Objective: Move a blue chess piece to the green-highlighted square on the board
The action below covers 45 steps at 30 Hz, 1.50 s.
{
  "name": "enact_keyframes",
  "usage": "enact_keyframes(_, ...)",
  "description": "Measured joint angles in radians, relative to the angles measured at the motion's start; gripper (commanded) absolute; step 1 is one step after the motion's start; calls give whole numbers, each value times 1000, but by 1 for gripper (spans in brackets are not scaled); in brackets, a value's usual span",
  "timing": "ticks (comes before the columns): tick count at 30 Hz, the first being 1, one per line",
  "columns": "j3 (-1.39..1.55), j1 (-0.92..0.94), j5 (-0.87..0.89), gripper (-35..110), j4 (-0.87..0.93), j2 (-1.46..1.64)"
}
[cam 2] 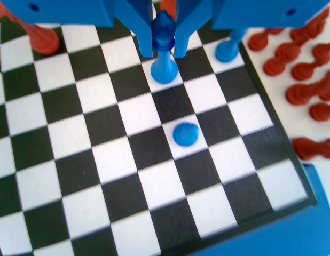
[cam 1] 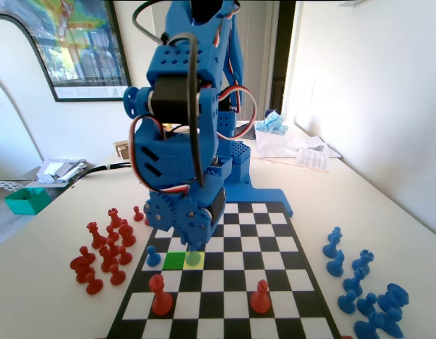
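Note:
The blue chess piece (cam 2: 164,69) is slim, with a knobbly head and a round base. It stands upright on a white square of the board (cam 2: 74,160). My gripper (cam 2: 164,53) hangs over it, its jaws close against both sides of the head. In the fixed view the gripper (cam 1: 193,244) is low over the pale yellow square, where the piece (cam 1: 195,258) stands. The green-highlighted square (cam 1: 174,260) lies just left of it and is bare. Another blue pawn (cam 1: 153,256) stands left of the green square.
On the board (cam 1: 274,282), two red pieces (cam 1: 160,295) (cam 1: 260,296) stand in the near rows. A blue pawn (cam 2: 185,133) stands two rows nearer the arm's base. Red pieces (cam 1: 105,247) are clustered off the board's left side and blue ones (cam 1: 366,296) off its right.

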Motion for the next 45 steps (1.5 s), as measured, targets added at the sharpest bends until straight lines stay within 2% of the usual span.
enact_keyframes(15,-144,81,17,1,106,0)
enact_keyframes(38,-81,101,-20,1,28,-55)
enact_keyframes(45,-81,101,-20,14,28,-55)
